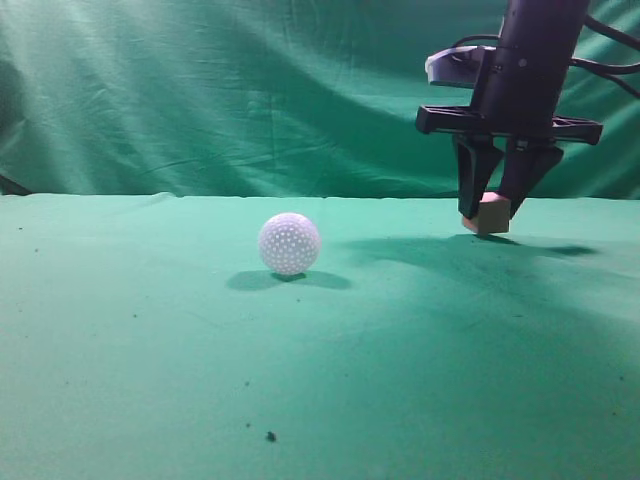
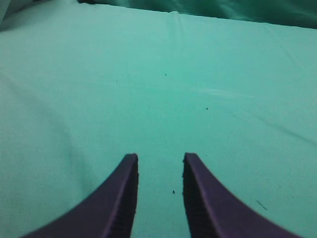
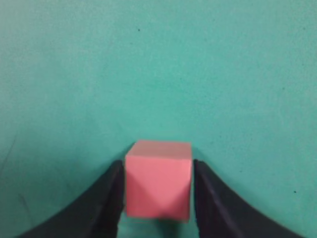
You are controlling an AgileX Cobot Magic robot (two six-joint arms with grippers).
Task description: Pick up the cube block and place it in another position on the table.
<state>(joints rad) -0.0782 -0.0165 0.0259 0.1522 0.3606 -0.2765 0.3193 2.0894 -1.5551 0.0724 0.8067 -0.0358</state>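
The cube block (image 1: pixel 491 215) is a small salmon-pink cube at the far right of the exterior view, held between the dark fingers of my right gripper (image 1: pixel 489 204). It hangs at or just above the green table (image 1: pixel 150 350); I cannot tell whether it touches. In the right wrist view the cube block (image 3: pixel 158 181) fills the gap between the jaws of the right gripper (image 3: pixel 157 163), which are shut on its two sides. My left gripper (image 2: pixel 160 156) is open and empty over bare green cloth. It does not show in the exterior view.
A white dimpled ball (image 1: pixel 289 243) rests on the table left of the cube, well apart from it. A draped green curtain (image 1: pixel 200 90) hangs behind the table. Small dark specks (image 1: pixel 270 436) lie near the front.
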